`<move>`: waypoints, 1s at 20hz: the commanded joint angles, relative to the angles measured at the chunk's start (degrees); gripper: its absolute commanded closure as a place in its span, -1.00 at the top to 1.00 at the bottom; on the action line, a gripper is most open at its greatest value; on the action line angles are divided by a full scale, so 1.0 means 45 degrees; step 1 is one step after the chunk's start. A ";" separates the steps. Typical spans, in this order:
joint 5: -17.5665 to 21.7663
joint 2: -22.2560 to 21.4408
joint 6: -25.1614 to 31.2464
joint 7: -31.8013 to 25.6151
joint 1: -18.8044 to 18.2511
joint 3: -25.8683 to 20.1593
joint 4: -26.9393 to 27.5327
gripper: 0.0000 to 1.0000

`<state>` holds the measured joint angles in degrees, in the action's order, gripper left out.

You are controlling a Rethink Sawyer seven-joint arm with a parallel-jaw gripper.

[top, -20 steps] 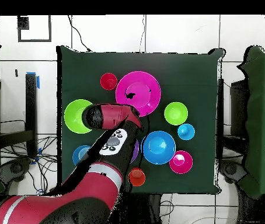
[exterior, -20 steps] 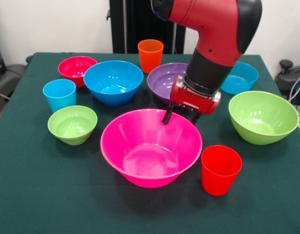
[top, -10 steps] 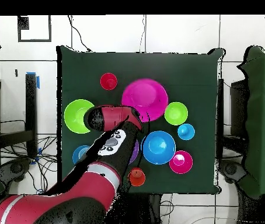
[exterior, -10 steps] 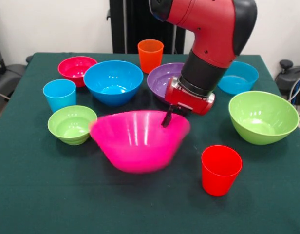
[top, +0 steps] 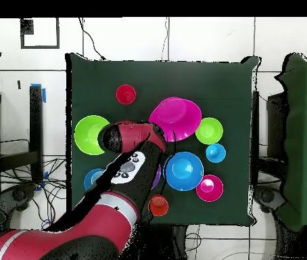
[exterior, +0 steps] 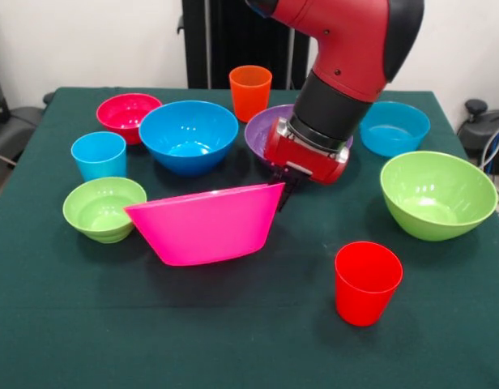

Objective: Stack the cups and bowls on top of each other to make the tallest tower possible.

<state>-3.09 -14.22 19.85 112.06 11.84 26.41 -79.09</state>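
Claw (exterior: 283, 193) gripping rim, pink bowl (exterior: 202, 225) tilted

Even, bright indoor light from above. Front view sharp, no motion blur on the hot pink bowl (exterior: 202, 224). Soft diffuse shadows under it and beside the red cup (exterior: 365, 281) on the table (exterior: 233, 340). Glossy plastic shows small white glare streaks, clearest inside the blue bowl (exterior: 188, 134) and large green bowl (exterior: 437, 193). Overhead view softer, flat lighting, saturated colours.
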 commanded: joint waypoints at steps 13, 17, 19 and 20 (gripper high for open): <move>0.1634 -0.0592 0.1417 -0.0368 0.0383 -0.0361 0.1305 -1.00; 0.1865 -0.0691 0.1897 -0.0603 0.0378 -0.0419 0.1567 -1.00; 0.1960 -0.0673 0.2202 -0.0661 0.0391 -0.0456 0.1807 -1.00; 0.1992 -0.0642 0.2355 -0.0632 0.0425 -0.0425 0.1946 -1.00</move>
<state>1.64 -16.80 22.39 112.06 12.61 27.71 -76.88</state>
